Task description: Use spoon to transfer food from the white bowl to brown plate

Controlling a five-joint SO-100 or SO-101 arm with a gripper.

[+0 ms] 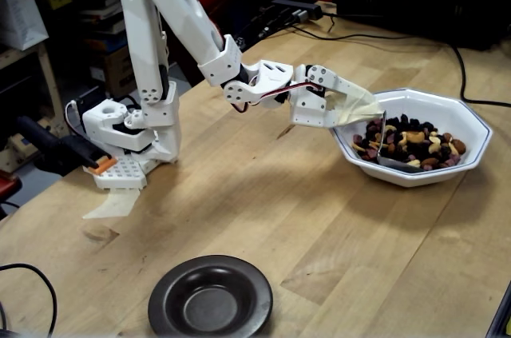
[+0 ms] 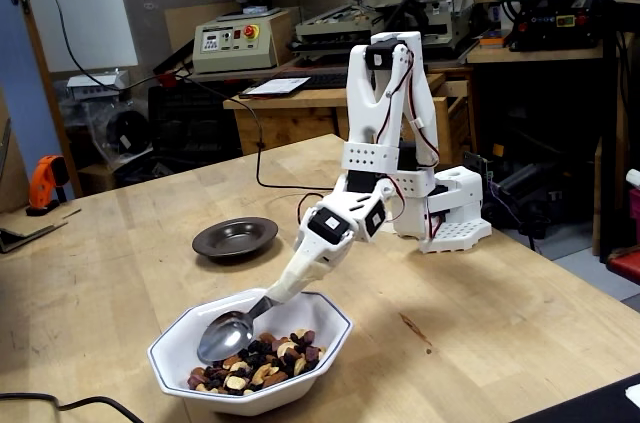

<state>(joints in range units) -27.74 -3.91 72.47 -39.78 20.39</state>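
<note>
On the butcher-block workbench [image 1: 263, 218], at the left of a fixed view, stood the white base [image 1: 128, 134] of the arm, its links rising and then reaching rightward. Low in that same view, well apart from everything else, lay the brown plate [image 1: 210, 298], bare inside. Further right the gripper [image 1: 374, 108] leaned over the near rim of the white bowl [image 1: 447, 174], its tapered fingers closed narrowly on the handle of the spoon [image 1: 384, 138]. The spoon hung steeply, its oval bowl dipped among the food [image 1: 415, 140], a heap of cashews, almonds and dark raisins. A black cable [image 1: 467, 82] ran past the far side of the bowl.

From the opposite fixed view, the brown plate [image 2: 235, 239] sat left of centre, the white bowl [image 2: 325, 318] nearer the camera, and the gripper [image 2: 268, 295] came down from the right, clamped on the spoon [image 2: 224, 335]. Its shiny hollow faced the camera, resting at the edge of the food [image 2: 255, 368].
</note>
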